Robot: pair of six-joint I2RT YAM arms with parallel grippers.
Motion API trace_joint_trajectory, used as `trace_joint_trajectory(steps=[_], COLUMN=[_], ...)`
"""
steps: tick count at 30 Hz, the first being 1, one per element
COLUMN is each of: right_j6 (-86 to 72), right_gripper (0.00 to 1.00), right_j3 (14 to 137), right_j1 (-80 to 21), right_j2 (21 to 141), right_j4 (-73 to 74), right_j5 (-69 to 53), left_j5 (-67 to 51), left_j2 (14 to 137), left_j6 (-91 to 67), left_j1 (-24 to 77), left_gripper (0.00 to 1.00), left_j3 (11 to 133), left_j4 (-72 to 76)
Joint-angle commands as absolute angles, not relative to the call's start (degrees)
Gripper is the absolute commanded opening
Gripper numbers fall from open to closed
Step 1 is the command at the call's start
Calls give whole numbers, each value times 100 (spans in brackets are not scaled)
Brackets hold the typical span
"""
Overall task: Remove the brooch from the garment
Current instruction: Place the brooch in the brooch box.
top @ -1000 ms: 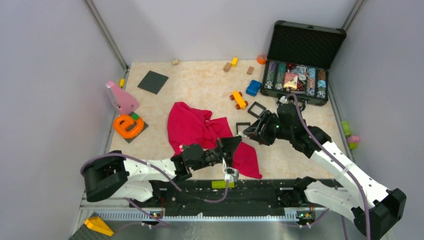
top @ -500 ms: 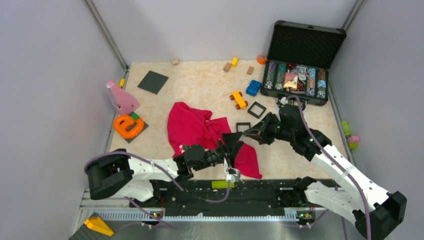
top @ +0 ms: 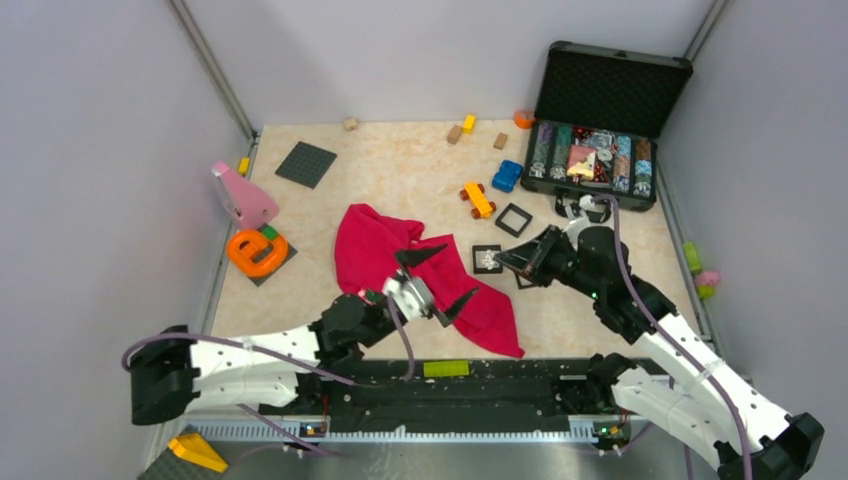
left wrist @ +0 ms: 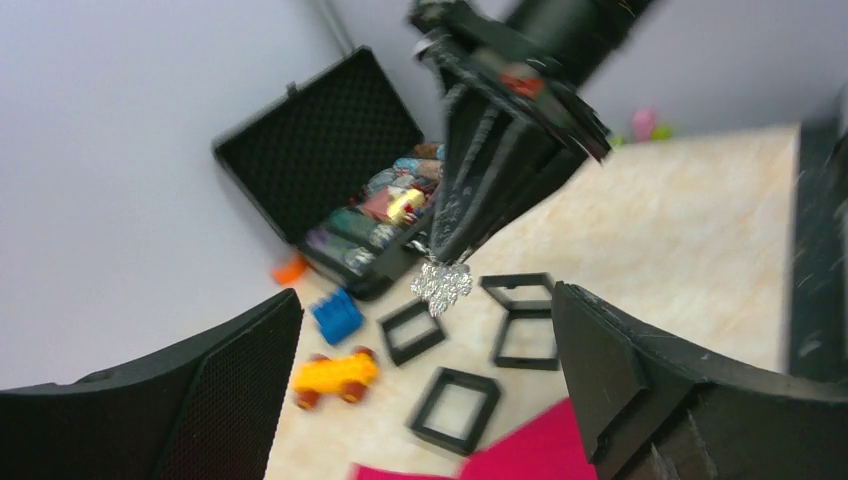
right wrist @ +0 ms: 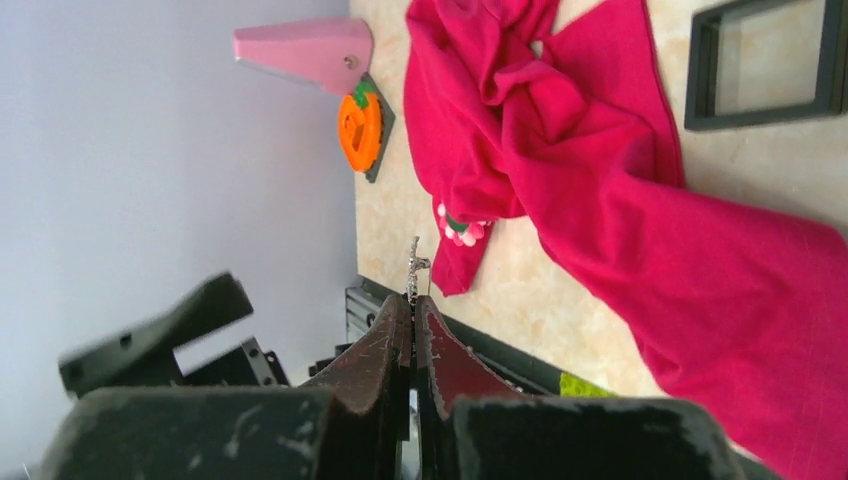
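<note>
The brooch is a small silvery, glittery snowflake-like disc, clear of the garment. My right gripper is shut on it, and it hangs over a black square frame. The left wrist view shows the brooch dangling from the right fingertips. In the right wrist view it pokes edge-on out of my right gripper. The crimson garment lies crumpled at mid-table. A pink-and-white scalloped patch sits at its near edge. My left gripper hovers wide open over the cloth, holding nothing.
Black square frames lie right of the cloth. A yellow toy car and a blue one sit behind them. An open black case stands at the back right. An orange ring toy and a pink wedge are on the left.
The left gripper has let go of the brooch, opened wide and pulled back to the left. The right gripper has shut on the brooch and lifted it a little.
</note>
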State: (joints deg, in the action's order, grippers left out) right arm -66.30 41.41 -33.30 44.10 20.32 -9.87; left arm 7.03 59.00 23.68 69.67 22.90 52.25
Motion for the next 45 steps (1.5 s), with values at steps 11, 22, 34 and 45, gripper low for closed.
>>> trace_joint_trajectory(steps=[11,22,34,45], right_j6=[-4983,-5164,-5108,-5374], right_gripper=[0,0,0,0], right_j3=[3221,3357,3344,3353], right_j1=[-3321,-3322,-3322,-3323], right_j2=[3251,3622,3561,3789], right_j4=[-1019,-1483,-1516,-1875], right_j5=[-1568,-1814,-1929,-2475], left_j5=[-2676,-3173,-2843,-2764], left_j2=[5802,6851,6974,7308], left_j6=[-6955,-7912,-7766,-7916], left_j1=[4230,4230,4228,4227], left_gripper=[74,40,46,41], left_j3=[2966,3192,3071,3212], left_j4=[5227,6928,6604,6753])
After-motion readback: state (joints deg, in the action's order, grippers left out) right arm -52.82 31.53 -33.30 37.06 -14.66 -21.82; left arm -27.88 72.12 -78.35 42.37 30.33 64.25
